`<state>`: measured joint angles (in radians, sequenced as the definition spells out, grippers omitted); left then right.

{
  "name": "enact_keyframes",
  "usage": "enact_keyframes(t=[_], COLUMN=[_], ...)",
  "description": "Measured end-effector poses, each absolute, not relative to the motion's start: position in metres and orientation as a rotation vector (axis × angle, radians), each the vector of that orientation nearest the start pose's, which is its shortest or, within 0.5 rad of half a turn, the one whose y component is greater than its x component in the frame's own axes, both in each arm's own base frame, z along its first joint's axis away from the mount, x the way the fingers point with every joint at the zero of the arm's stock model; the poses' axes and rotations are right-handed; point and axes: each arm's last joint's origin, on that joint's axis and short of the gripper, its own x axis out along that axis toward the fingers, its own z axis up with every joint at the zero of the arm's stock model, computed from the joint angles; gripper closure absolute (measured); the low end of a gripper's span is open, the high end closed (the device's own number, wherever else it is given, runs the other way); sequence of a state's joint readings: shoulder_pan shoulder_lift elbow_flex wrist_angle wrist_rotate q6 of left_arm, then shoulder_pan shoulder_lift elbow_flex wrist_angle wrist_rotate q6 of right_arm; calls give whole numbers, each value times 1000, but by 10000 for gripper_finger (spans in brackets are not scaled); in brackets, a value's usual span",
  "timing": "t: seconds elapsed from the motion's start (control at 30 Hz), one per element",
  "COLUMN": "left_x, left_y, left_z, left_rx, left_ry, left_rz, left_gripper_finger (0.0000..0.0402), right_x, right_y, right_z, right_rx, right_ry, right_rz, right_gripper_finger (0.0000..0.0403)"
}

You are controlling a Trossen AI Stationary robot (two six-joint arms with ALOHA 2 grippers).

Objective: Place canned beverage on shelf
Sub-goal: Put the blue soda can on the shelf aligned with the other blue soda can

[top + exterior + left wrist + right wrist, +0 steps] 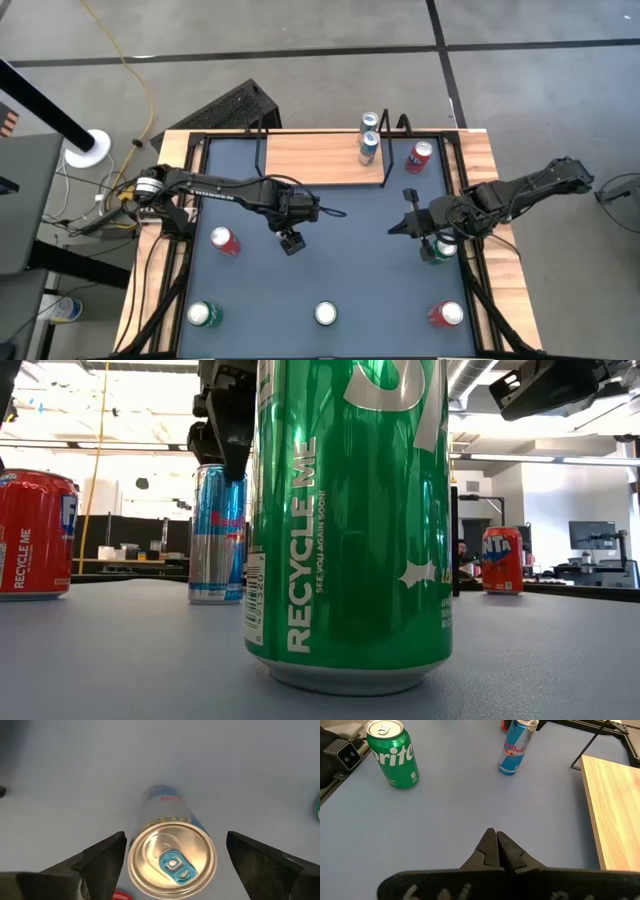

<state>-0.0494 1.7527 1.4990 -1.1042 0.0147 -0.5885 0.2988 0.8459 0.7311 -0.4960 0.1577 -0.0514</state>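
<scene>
A: Where's the left gripper (172,857) right now?

B: Hanging straight above a slim blue-and-silver Red Bull can (172,857) that stands upright on the blue-grey tabletop (340,250) — its fingers (100,857) are spread wide on either side of the can's top, not touching it

A: And the right gripper (495,842)?

B: Fingers pressed together, holding nothing, high over the right half of the table with a green can (440,247) under that arm; it looks parked

A: How's the shelf (320,158) doing?

B: The light-wood board with the black wire frame sits at the far edge. Two slim blue cans (369,136) stand near its right end, and a red can (419,155) stands just past the wire frame — whether it counts as shelved I can't tell

A: So what's left?

B: My read is the grasp hasn't begun: the left arm has to come down, close on the can, lift it and carry it to the board. Other cans wait too — a red one (224,241) left of it, and a green Sprite can (204,314), a white-topped can (326,314) and another red can (447,314) along the near edge
</scene>
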Motion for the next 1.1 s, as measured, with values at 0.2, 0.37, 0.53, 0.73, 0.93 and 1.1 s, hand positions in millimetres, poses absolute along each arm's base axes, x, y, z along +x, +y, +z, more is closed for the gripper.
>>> enact_keyframes(t=[0.2, 0.37, 0.53, 0.73, 0.93, 1.1], left_x=[340, 340, 340, 340, 340, 339], left_y=[-17, -17, -17, -17, -17, -18], left_z=[265, 265, 265, 265, 265, 265], left_rx=[-471, -476, -486, -483, -386, -255], left_ry=[1327, 1321, 1327, 1332, 1346, 1362], left_rz=[358, 376, 366, 358, 274, 163], left_gripper_finger=[70, 76, 102, 147, 174, 172], right_x=[168, 168, 168, 168, 168, 168], right_y=[47, 47, 47, 47, 47, 47], right_z=[277, 277, 277, 277, 277, 277], right_rx=[-188, -188, -188, -188, -188, -188], right_ry=[592, 592, 593, 592, 592, 591], right_rz=[152, 152, 152, 152, 152, 152], right_gripper_finger=[403, 403, 403, 403, 403, 403])
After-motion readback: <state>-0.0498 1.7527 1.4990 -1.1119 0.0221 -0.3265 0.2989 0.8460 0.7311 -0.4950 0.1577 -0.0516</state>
